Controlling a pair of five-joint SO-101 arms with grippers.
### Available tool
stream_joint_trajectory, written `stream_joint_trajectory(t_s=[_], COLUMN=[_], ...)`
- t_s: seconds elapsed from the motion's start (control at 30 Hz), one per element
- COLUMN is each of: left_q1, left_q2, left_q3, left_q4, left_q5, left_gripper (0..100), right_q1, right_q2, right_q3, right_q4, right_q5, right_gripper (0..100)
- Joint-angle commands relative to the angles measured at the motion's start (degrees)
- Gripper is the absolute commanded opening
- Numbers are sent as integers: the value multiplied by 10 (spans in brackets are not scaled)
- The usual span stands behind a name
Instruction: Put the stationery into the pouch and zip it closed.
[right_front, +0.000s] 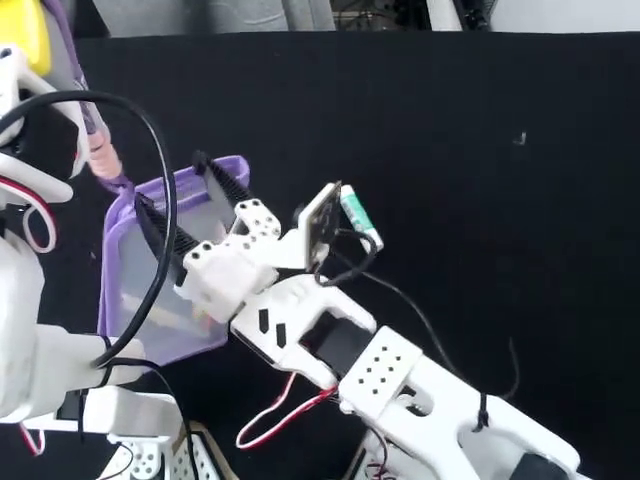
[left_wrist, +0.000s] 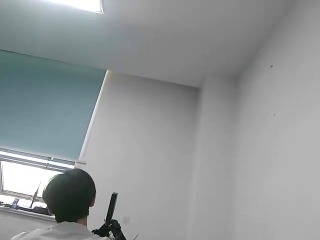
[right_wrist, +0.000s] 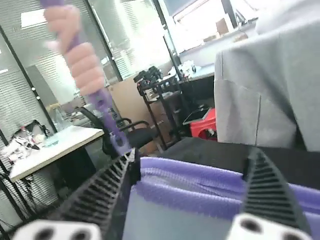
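Observation:
The purple pouch lies at the table's left side, its clear face up and faint shapes of stationery showing inside. My right gripper is open, and its two black ribbed fingers straddle the pouch's upper edge. In the right wrist view the purple edge of the pouch runs between the fingers of the right gripper. A skin-coloured piece is wrapped round the purple strap at the pouch's far corner; the same piece appears raised above it.
The left arm stands at the table's left edge with a black cable looping over the pouch. Black tabletop stretches open to the right. A person in grey stands behind the far edge.

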Motion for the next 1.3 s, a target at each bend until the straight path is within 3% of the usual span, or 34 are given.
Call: stream_joint_trajectory(t_s=[0.0, 0.17, 0.37, 0.47, 0.6, 0.73, 0.93, 1.1, 1.27], left_q1=[7, 7, 3, 3, 7, 7, 7, 9, 62], left_q2=[-8, -8, -8, -10, -42, -63, -64, -63, -40], left_q3=[-13, -13, -12, -12, -12, -12, -11, -11, -11], left_q4=[-10, -9, -9, -8, 17, 22, 30, 58, 100], left_q5=[2, 1, 0, 0, 1, 4, 4, 4, 1], left_gripper=[29, 29, 29, 29, 29, 29, 29, 29, 29], right_q1=[-16, 50, 265, 382, 457, 465, 454, 454, 424], right_q2=[-51, -212, -304, -279, -244, -205, -137, -55, 73], right_q3=[7, 16, -57, -87, -109, -102, -36, 26, 35], right_q4=[18, 73, 255, 319, 404, 462, 456, 360, 290], right_q5=[55, 131, -18, -38, -37, -4, 76, 149, 207], right_gripper=[354, 353, 296, 249, 230, 231, 231, 231, 231])
